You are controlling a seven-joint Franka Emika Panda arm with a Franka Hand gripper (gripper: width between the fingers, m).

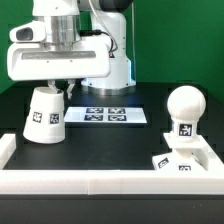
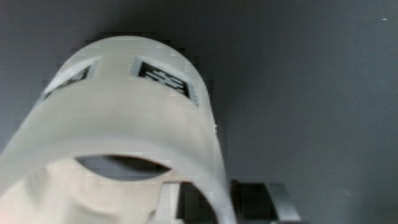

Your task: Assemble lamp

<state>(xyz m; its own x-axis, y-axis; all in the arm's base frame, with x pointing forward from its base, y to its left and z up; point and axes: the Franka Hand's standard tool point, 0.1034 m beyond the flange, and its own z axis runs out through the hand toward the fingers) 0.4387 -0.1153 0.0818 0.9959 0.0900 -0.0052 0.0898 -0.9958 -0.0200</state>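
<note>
Lamp assembly appears partly complete. In the exterior view the bulb (image 1: 185,105) stands upright on its stem in the base (image 1: 187,159), which lies on the tabletop (image 1: 110,140) at the exterior view's right, close to the white rail (image 1: 110,181) that borders the work area. Bulb-to-base mounting is therefore judged done, though how firmly the stem is seated cannot be confirmed from these views.

The shade (image 1: 45,115) is not yet fitted. It sits at the exterior view's left, well apart from the bulb, wide end down and narrow end up. Remaining work, as a judgement: carry the shade across and lower it over the bulb.

The marker board (image 1: 108,115) lies flat between the two groups, toward the rear.

Arm pose: the wrist is vertical, directly above the shade, with the pincer (image 1: 57,88) at the shade's top rim. The wrist view shows one finger (image 2: 196,200) against the rim of the shade (image 2: 134,130), beside its opening; the pincer appears closed on the shade wall. Whether the shade rests on the tabletop or is slightly raised cannot be determined.
</note>
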